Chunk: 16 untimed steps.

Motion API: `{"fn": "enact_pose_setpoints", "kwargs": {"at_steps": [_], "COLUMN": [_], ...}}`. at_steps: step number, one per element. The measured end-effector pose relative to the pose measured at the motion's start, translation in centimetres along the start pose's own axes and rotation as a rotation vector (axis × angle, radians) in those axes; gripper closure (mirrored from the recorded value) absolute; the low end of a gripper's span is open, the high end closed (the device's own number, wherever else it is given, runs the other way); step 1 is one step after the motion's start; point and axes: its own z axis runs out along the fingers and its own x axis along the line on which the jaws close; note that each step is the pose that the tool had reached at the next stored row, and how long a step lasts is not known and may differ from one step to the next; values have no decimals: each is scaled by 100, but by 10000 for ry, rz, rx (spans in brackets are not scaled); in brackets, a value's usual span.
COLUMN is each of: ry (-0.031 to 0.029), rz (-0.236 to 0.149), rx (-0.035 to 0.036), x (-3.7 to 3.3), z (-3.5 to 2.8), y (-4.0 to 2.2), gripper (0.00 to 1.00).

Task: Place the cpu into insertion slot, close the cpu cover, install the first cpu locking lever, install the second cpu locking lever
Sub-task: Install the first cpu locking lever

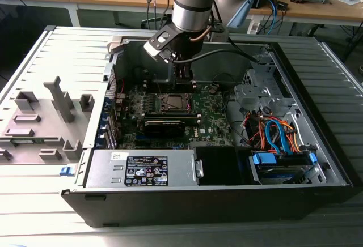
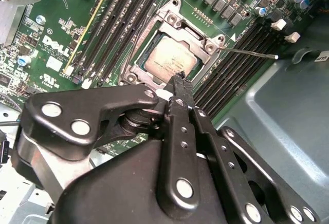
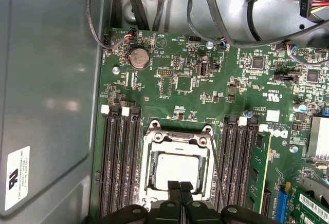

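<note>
While near the jaws, cpu (image 3: 177, 170) in insertion slot (image 3: 177, 137) inside case (image 1: 215, 201).

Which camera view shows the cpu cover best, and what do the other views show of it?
The first wrist view: it faces the cpu cover almost square-on, with only one edge behind the gripper. The second wrist view shows it slanted, one corner hidden by the gripper. The exterior view shows it small, below the gripper.
</note>
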Motion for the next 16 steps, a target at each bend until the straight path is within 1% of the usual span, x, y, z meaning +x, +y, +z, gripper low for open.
{"fn": "enact_pose_setpoints", "kwargs": {"at_steps": [5,8,14,16], "ry": [-19,-40,-63,-76], "rz": [-293,-586,-898,-1072], "rx": [-2,-2,-4,-4], "x": [0,0,0,0], "z": [0,0,0,0], "y": [0,0,0,0], "gripper": [89,89,89,89]}}
